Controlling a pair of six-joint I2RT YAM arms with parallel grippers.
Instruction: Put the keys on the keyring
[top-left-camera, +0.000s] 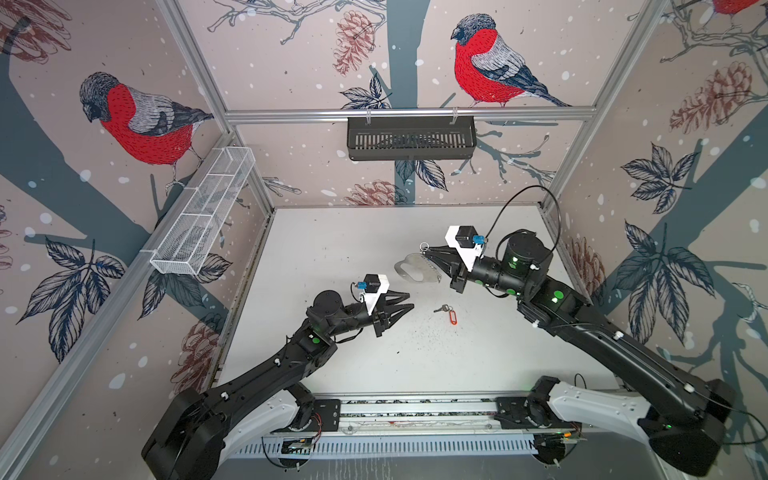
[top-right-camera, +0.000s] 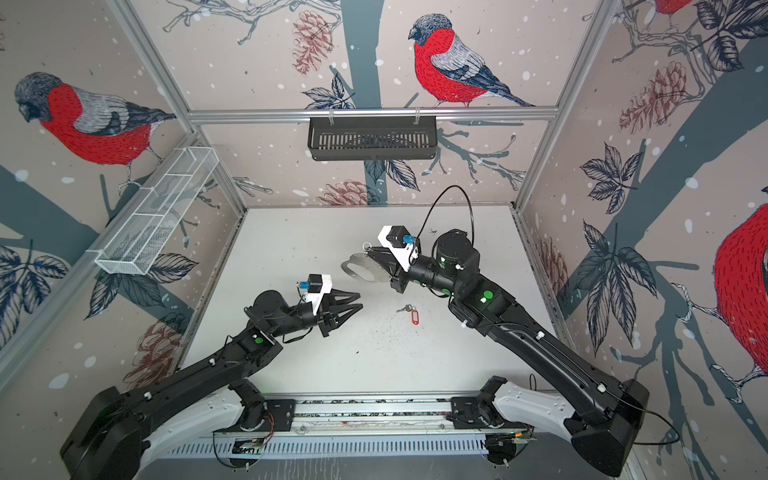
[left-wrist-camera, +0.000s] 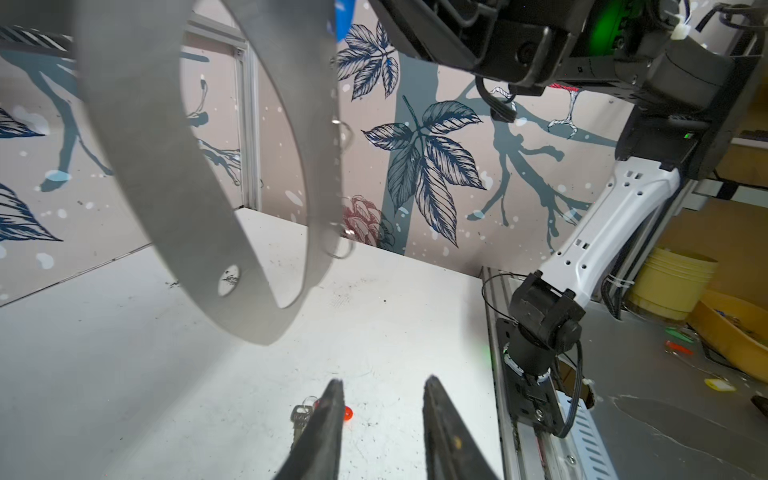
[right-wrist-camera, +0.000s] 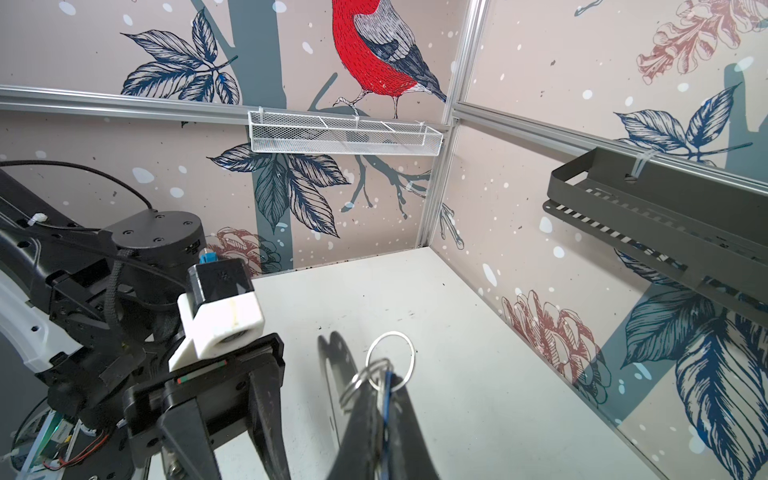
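Hanging above the white worktop (top-left-camera: 353, 249), the flat grey D-shaped slotted keyring plate (top-left-camera: 426, 270) is pinched by the right gripper (top-left-camera: 432, 254). Silver key with red-orange tag (top-left-camera: 449, 315) lies near the middle, unobstructed. Left gripper (top-left-camera: 410, 301) spread, empty, apart from plate.

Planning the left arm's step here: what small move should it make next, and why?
Probably move the left claw forward toward the plate: it hangs near the open, empty claw, while the right claw holds the keyring aloft.
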